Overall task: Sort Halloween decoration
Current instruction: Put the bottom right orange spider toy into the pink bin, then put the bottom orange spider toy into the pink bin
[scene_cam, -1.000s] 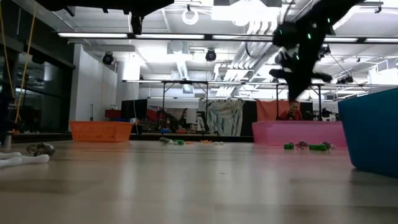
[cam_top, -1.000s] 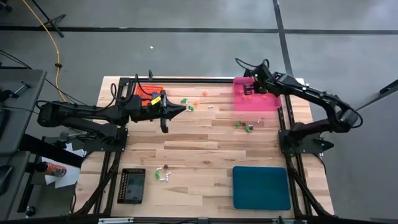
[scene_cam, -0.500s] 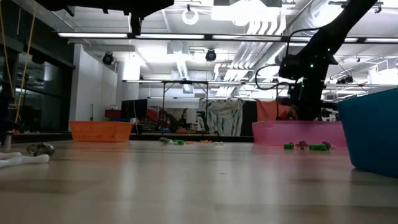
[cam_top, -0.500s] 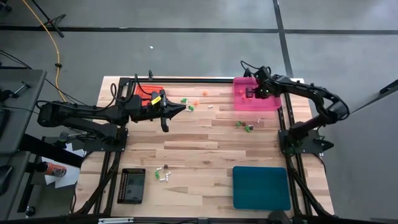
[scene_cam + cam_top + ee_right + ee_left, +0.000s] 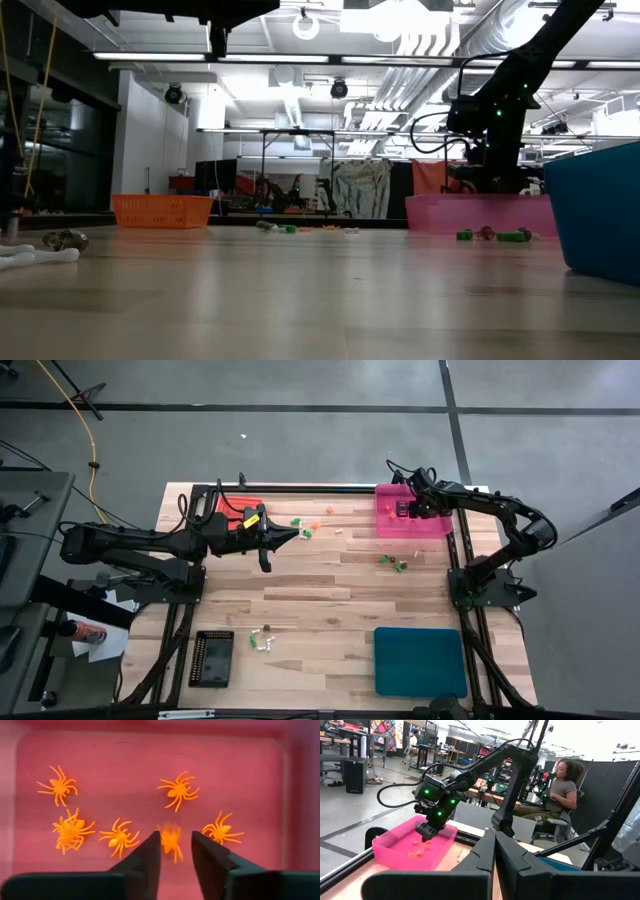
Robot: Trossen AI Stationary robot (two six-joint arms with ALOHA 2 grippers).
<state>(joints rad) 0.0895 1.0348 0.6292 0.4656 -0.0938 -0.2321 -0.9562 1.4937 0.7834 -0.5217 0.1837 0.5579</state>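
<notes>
Several orange spiders (image 5: 176,787) already lie in the pink tray (image 5: 385,526) at the upper right, where our right end effector (image 5: 175,851) hangs open over one, our left end effector (image 5: 292,537) waits closed mid-bench, and green and white trinkets (image 5: 398,564) still dot the bench (image 5: 330,595).

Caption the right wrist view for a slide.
Right pincer open over the pink tray, a blurred orange spider between its fingers, six more lying below.
</notes>
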